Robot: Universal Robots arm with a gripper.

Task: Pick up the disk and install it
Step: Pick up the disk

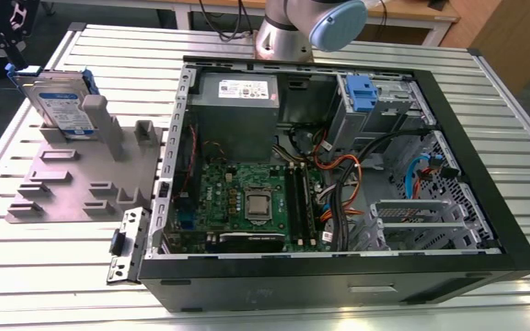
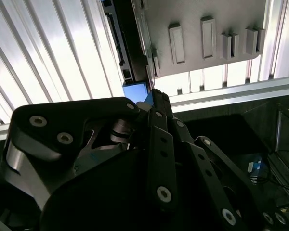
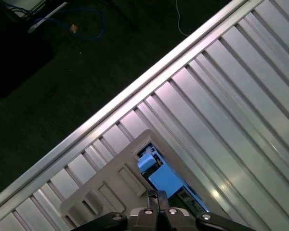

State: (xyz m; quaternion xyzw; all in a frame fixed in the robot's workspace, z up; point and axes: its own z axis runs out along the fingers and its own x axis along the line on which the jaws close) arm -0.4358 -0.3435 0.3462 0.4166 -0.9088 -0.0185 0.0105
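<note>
Ribbed metal counter (image 1: pixel 53 269), open computer case (image 1: pixel 292 283) toward the exterior view's right | gripper (image 3: pixel 157 196) fingers drawn together, tips just over the disk (image 3: pixel 159 179), contact unclear | disk (image 1: pixel 63 103) stands on edge in grey holder (image 1: pixel 72 186), long axis roughly upright | silver body, white-and-blue label, blue rails

Table slats (image 2: pixel 62 57) glare; hand (image 2: pixel 156 96) dark (perhaps backlit).
</note>
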